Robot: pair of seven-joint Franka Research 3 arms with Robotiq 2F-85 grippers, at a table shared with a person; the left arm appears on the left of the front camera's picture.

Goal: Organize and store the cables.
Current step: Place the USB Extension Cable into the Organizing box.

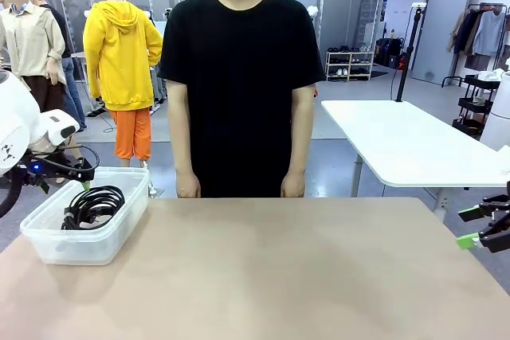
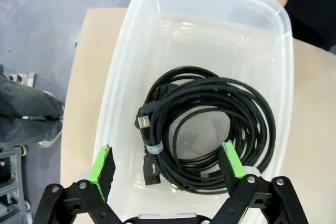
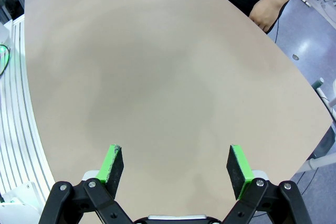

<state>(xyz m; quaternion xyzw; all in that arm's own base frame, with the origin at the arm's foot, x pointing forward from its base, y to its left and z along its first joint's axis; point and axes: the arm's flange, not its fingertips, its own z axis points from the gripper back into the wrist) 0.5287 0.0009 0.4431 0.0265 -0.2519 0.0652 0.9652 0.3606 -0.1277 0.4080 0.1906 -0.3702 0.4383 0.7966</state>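
The cables (image 2: 210,129) lie as black coils inside a clear plastic bin (image 2: 131,61) at the table's left side; in the front view the cables (image 1: 93,206) fill the middle of the bin (image 1: 88,240). My left gripper (image 2: 167,161) hangs open just above the bin, its green pads (image 2: 102,163) apart and nothing between them. In the front view the left gripper (image 1: 80,177) sits above the bin's back left edge. My right gripper (image 3: 173,163) stands open over bare table, and shows as the right gripper (image 1: 478,228) at the table's right edge.
A person (image 1: 239,77) in a black shirt stands at the far side of the tan table (image 1: 279,276), hands down at the edge. One hand (image 3: 265,11) shows in the right wrist view. A white table (image 1: 406,141) stands behind on the right.
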